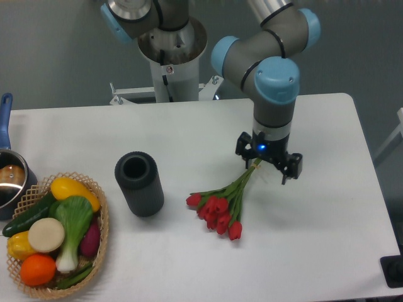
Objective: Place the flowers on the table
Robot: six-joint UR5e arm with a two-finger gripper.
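Observation:
The flowers [218, 211], a small bunch of red tulips with green stems, lie on the white table [327, 207] right of centre. The buds point toward the front left and the stems run up to the back right. My gripper [268, 161] hangs over the stem ends, pointing down. Its two black fingers [293, 167] stand wide apart on either side of the stems, so it is open. The very tips of the stems are hidden under the gripper body.
A black cylinder vase [139, 183] stands upright left of the flowers. A wicker basket [101, 245] of vegetables and fruit, including a green-and-white leafy one, sits at the front left. A pot with a blue handle [7, 179] is at the left edge.

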